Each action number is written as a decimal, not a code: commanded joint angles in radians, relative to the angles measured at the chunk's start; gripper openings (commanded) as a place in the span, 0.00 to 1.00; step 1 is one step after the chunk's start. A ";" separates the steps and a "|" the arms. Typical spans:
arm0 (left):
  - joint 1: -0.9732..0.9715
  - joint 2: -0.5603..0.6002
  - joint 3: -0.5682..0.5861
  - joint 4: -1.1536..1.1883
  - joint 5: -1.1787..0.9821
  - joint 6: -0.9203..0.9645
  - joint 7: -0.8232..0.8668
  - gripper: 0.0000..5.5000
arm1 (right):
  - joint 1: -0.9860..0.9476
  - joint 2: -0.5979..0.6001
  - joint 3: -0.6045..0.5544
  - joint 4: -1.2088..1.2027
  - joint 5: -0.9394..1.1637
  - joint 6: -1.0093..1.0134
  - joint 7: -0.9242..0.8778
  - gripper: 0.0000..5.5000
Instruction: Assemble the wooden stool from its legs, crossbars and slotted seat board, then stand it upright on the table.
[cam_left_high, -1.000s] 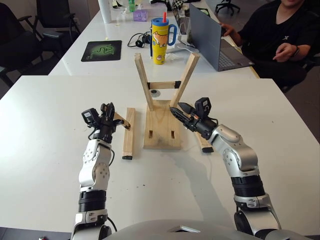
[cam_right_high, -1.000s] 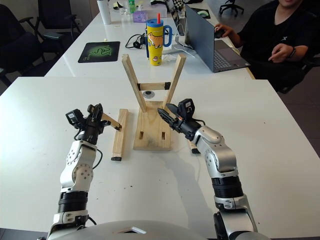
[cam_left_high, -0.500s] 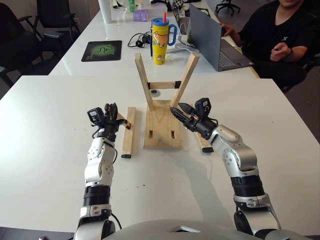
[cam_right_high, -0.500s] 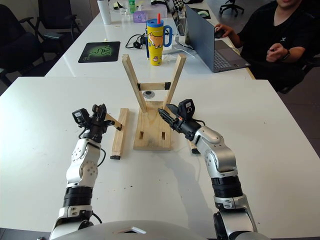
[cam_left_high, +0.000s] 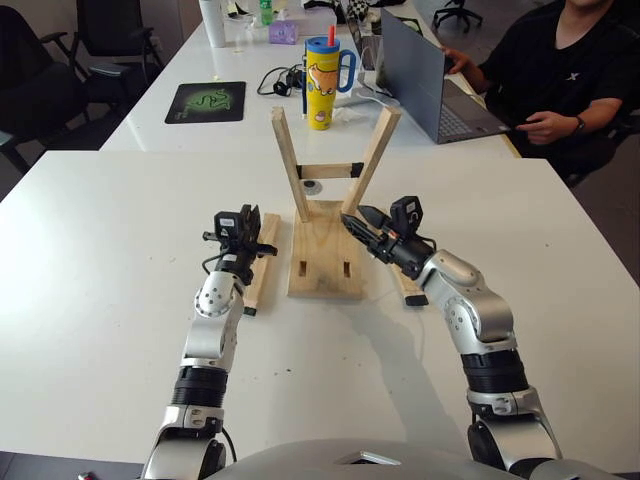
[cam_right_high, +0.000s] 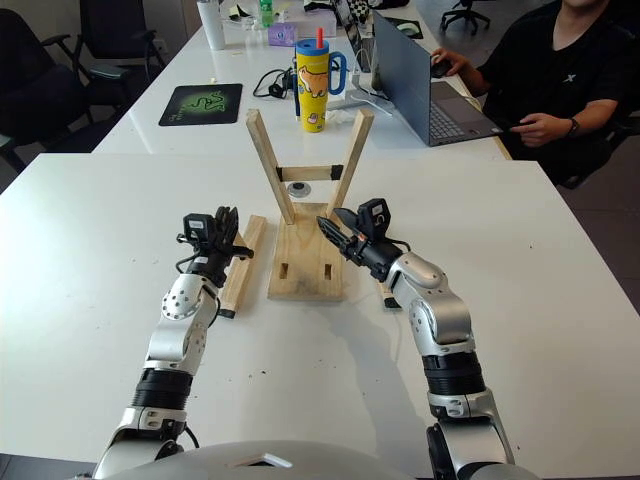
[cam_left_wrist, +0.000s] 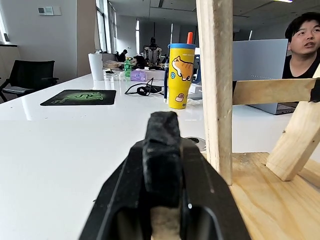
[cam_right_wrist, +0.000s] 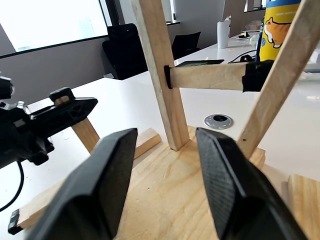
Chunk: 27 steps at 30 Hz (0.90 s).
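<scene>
White table (cam_left_high: 100, 250): crossbar (cam_right_wrist: 86, 136) gripped in left jaws.

Yellow tumbler (cam_left_high: 322, 82), green-printed black mouse mat (cam_left_high: 204, 101) and open laptop (cam_left_high: 415, 65) on the far table (cam_left_high: 150, 130)

- Crossbar (cam_left_wrist: 165, 223), held in left gripper (cam_left_wrist: 161, 127): mostly hidden between the fingers, cut by the frame edge.
- Loose leg (cam_left_high: 409, 289): largely covered by right gripper (cam_left_high: 351, 217) and forearm.
- Upright legs (cam_right_wrist: 159, 70): tops cut off.
</scene>
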 joint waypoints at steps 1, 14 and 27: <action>0.039 0.018 -0.002 -0.045 0.026 0.064 0.006 0.22 | -0.010 -0.003 -0.010 0.005 -0.013 -0.009 -0.005 0.40; -0.187 0.040 0.121 -0.424 -0.079 0.313 0.058 0.26 | -0.015 0.003 -0.014 0.003 -0.009 -0.015 -0.015 0.40; -0.280 0.023 0.121 -0.029 -0.149 0.483 0.019 0.26 | -0.011 0.018 -0.011 0.000 -0.003 -0.010 -0.029 0.40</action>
